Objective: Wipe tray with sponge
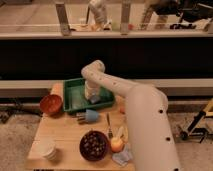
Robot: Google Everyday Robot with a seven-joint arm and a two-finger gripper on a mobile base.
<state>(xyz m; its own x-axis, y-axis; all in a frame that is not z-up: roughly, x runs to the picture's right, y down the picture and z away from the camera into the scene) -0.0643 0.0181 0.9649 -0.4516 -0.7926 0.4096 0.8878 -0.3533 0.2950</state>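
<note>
Tray (75, 98), green, raised sides, pincer (93, 96) down inside it, grip unclear

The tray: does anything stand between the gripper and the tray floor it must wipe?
Nothing visible does. The gripper is down inside the tray, in the right half as pictured, and the floor to its left shows bare. The orange-brown bowl and the light-blue cup stand outside the rim.

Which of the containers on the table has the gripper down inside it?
The green tray: the gripper is down inside it. The orange-brown bowl, the dark bowl and the white cup all stand away from it.
</note>
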